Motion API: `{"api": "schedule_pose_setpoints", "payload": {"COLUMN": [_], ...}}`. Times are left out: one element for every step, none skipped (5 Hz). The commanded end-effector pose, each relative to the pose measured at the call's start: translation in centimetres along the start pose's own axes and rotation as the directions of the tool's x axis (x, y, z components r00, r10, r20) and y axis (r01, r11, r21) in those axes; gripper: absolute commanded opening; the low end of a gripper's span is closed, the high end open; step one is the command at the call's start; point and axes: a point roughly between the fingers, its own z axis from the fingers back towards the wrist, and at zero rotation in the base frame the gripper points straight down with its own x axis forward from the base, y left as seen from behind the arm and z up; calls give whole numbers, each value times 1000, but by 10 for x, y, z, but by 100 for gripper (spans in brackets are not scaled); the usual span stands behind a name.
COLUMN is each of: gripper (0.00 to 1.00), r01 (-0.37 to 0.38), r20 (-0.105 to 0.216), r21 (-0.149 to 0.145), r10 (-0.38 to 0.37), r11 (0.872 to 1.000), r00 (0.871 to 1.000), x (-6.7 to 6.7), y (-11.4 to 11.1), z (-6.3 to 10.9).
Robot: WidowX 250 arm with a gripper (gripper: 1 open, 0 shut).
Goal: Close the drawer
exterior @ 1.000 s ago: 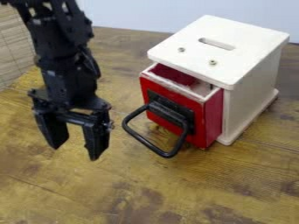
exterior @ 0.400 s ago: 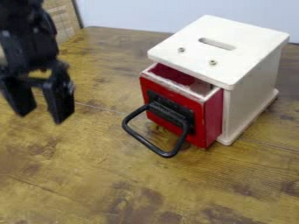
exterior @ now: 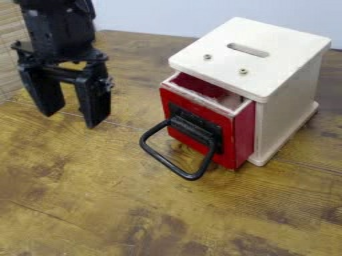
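Note:
The red drawer (exterior: pixel 205 122) sticks partly out of the cream-white box (exterior: pixel 267 75), leaving a gap at its top. Its large black loop handle (exterior: pixel 175 150) hangs down in front and rests near the wooden table. My black gripper (exterior: pixel 70 103) hovers to the left of the drawer, well apart from it. Its two fingers point down and stand open with nothing between them.
The cream-white box has a slot (exterior: pixel 247 48) on its top and two small screws near the front edge. The wooden table (exterior: pixel 120 210) stretches in front and to the left. A pale wall runs behind.
The gripper swung left and up from near the handle, then came back right a little and now sits higher and further from the drawer. The drawer has not moved.

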Motion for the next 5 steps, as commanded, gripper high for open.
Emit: {"api": "schedule_pose_setpoints", "payload": {"gripper": [100, 100, 100, 100, 100], "r01": [-44, -102, 49, 172, 195], "r20": [60, 71, 75, 72, 67], "r21": [10, 12, 44, 63, 68], "r10": [43, 101, -52, -177, -199], "r11": [999, 995, 998, 983, 978], "r00": [997, 992, 996, 982, 978], "x": [0, -3, 0, 1, -1], "y": [-11, -17, -10, -1, 5], "z": [9, 2, -11, -21, -24]}}
